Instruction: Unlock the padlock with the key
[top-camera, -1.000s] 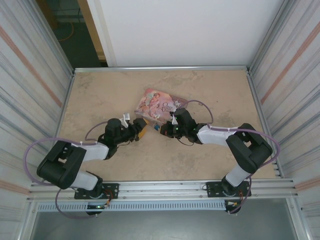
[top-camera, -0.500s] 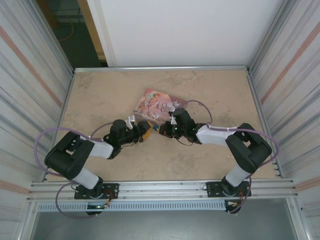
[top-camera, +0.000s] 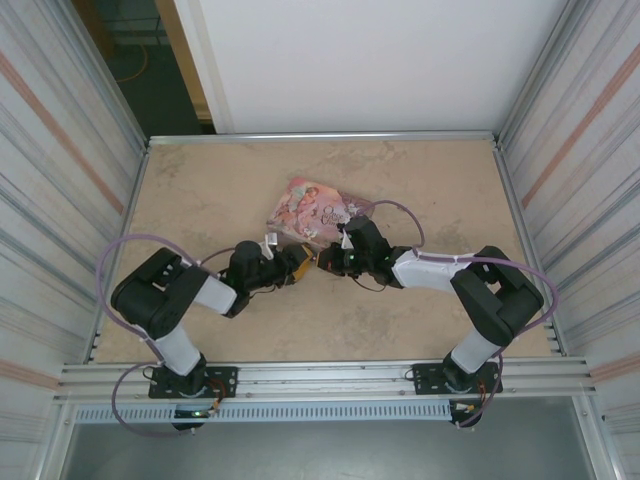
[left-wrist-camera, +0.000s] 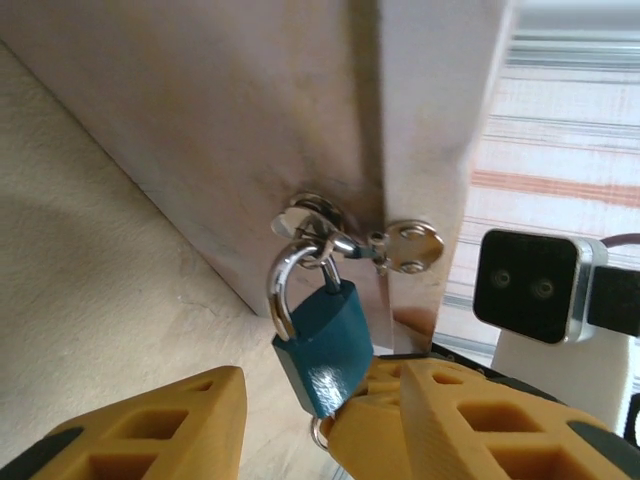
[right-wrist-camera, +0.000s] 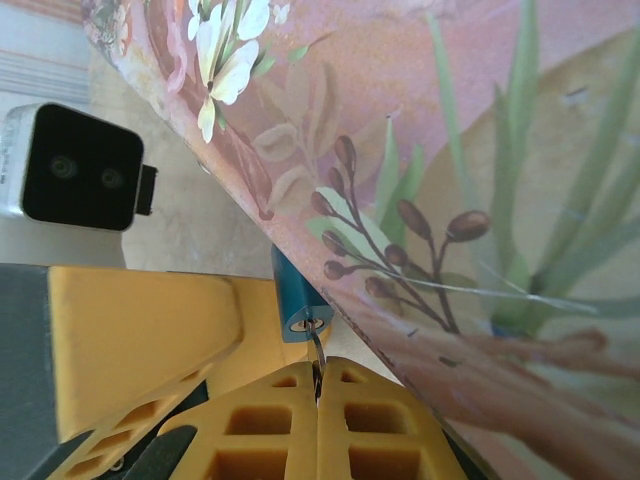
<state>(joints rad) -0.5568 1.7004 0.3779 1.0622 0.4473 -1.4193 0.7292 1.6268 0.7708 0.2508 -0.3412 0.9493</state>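
Small blue-bodied padlock (left-wrist-camera: 325, 335), hung by its shackle from pink illustrated tin (right-wrist-camera: 480, 150), is being straddled by parted left fingers (left-wrist-camera: 150, 430); silvery key (right-wrist-camera: 316, 350) is being pinched at its keyhole by clenched right fingers (right-wrist-camera: 380, 420).

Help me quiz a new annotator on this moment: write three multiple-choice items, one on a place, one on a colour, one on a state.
1. Where does the padlock hang?
A) from the clasp ring of the tin
B) lying loose, apart from the tin
C) on top of the tin's lid

2. What colour is its body?
A) red
B) black
C) blue

3. The right end effector is:
A) wide open
B) shut on the key
C) gripping the tin

Key: 1A, the shackle passes through the ring. 2C, the body is blue in both wrist views. 3B, its jaws are closed on the key, which reaches the padlock's keyhole.
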